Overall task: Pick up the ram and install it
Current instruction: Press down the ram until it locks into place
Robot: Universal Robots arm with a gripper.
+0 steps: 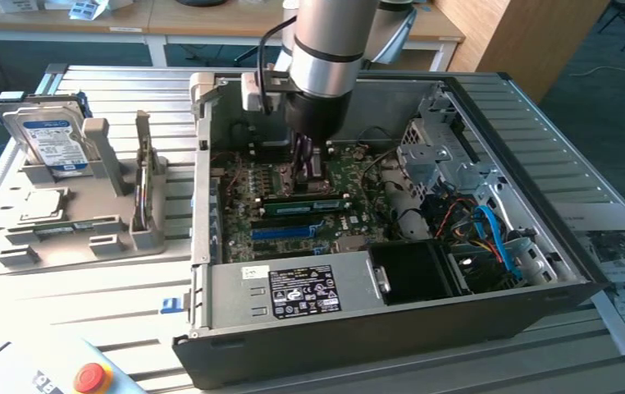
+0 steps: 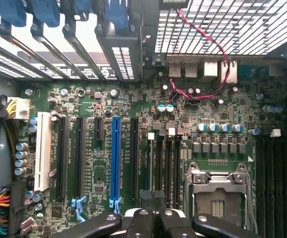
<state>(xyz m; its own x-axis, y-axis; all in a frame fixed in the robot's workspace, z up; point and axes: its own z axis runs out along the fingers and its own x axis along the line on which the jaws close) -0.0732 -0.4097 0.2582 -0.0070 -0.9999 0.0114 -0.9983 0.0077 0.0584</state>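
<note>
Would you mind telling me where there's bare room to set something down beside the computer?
Bare table lies between the grey holder tray and the red button. Papers cover the exterior view's right; the computer case is crowded.

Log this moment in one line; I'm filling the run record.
gripper: shut, inside the open computer case | above motherboard | ram stick lies in its slot

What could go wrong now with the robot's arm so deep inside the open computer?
The shut jaws hang low over the green motherboard; a bump could knock its small round silver capacitors. The thin red wire looping over the board could snag. I cannot tell whether the long green ram stick sits fully in its slot; crooked pushing might bend it.
</note>
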